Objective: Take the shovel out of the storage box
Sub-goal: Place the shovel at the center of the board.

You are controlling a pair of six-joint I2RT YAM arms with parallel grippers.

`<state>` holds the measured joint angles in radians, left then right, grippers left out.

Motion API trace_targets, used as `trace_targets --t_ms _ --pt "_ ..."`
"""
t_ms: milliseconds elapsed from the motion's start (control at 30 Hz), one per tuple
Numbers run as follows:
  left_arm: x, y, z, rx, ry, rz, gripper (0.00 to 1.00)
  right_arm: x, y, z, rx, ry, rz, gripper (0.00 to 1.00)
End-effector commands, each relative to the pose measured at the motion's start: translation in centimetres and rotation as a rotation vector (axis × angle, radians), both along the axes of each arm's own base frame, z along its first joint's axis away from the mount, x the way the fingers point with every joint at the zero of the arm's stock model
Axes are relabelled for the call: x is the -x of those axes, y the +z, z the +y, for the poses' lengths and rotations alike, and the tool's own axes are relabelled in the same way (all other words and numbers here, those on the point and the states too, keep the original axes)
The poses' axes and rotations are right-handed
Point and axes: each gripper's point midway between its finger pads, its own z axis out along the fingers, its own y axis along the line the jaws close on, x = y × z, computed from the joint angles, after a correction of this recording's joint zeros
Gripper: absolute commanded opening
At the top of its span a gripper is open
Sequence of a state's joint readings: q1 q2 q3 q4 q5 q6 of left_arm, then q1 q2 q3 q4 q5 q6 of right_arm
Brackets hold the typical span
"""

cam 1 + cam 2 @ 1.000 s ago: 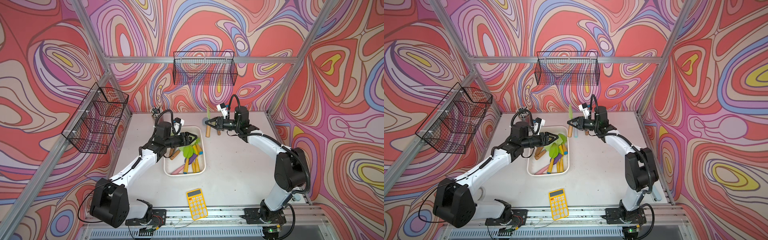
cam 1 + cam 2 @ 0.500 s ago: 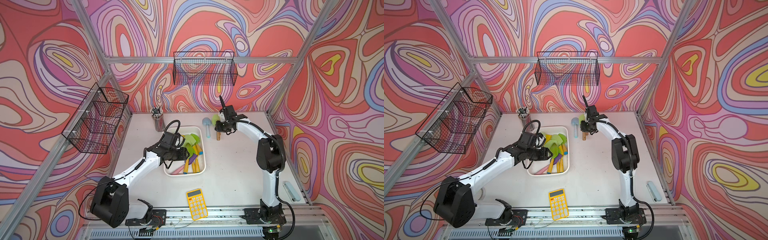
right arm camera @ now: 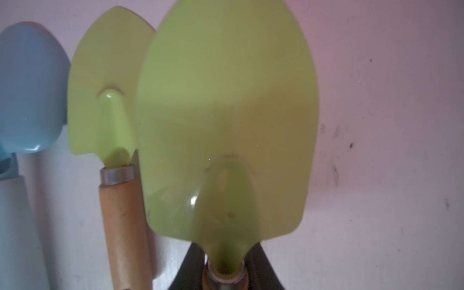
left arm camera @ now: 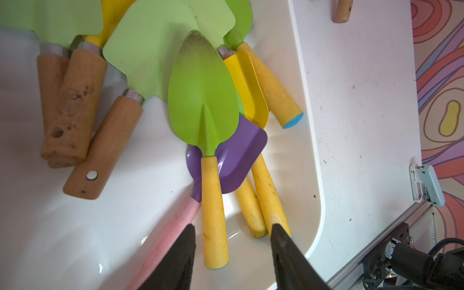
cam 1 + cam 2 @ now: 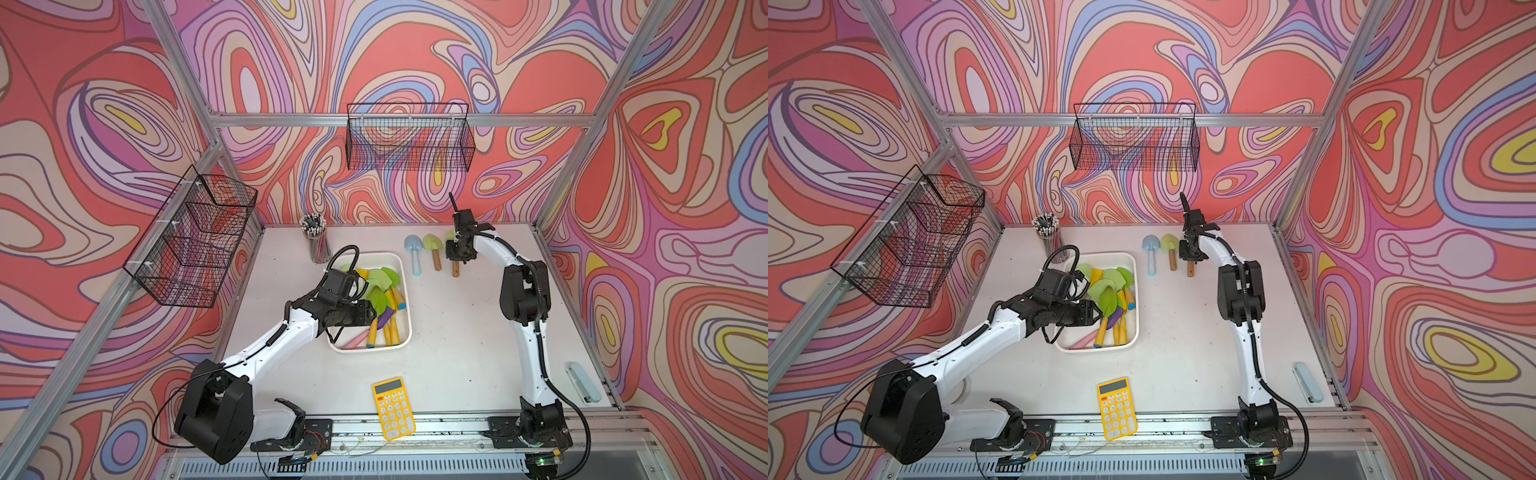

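White storage box (image 4: 113, 226) holds several shovels (image 4: 203, 100); beside it we have two shovels (image 5: 431, 242) out, right gripper (image 3: 227, 273) clamped on a third shovel (image 3: 226, 113), left gripper (image 4: 232, 226) half-open, empty.

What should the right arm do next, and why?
Probably open the right gripper and let go. It is shut on the pale green shovel, which is already outside the storage box, low over the table and lined up beside the blue shovel and the other green shovel. Whether it touches the table I cannot tell.
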<state>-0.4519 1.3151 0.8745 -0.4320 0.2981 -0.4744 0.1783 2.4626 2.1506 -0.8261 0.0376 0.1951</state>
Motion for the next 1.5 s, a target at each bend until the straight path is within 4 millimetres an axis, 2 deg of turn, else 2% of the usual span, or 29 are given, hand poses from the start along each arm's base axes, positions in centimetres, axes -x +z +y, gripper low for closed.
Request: trace_targets --t_ms 0,267,467,700,933,1067,1233,1400,1467 --pt "0.8 -0.4 0.4 -0.024 -0.007 0.011 0.52 -0.6 -0.2 -0.1 0.019 0.011 0.004 0.07" --pt "0.7 -0.2 0.5 -0.03 -0.007 0.007 0.52 -1.8 -2.0 -1.0 0.033 -0.006 0.014 0.1" --pt "0.7 -0.2 0.5 -0.031 -0.007 0.01 0.53 -1.9 -3.2 -1.4 0.035 -0.01 0.033 0.19" --pt "0.8 -0.4 0.6 -0.035 -0.006 0.016 0.52 -2.2 -2.9 -1.5 0.032 -0.011 0.022 0.28" --pt "1.0 -0.6 0.7 -0.039 -0.005 0.023 0.53 -2.4 -2.2 -1.5 0.024 -0.008 0.014 0.31" --pt "1.3 -0.8 0.9 -0.072 -0.01 0.025 0.53 -2.4 0.2 -1.5 0.016 -0.009 -0.024 0.34" --pt "1.5 -1.6 0.5 -0.126 -0.033 0.037 0.52 -1.9 5.7 -1.4 -0.015 -0.028 -0.119 0.37" --pt "1.9 -2.9 0.4 -0.182 -0.041 0.053 0.51 0.6 10.7 -1.3 -0.059 -0.049 -0.199 0.37" --pt "1.9 -3.4 0.2 -0.182 -0.047 0.061 0.51 2.0 11.7 -1.0 -0.087 -0.05 -0.215 0.37"
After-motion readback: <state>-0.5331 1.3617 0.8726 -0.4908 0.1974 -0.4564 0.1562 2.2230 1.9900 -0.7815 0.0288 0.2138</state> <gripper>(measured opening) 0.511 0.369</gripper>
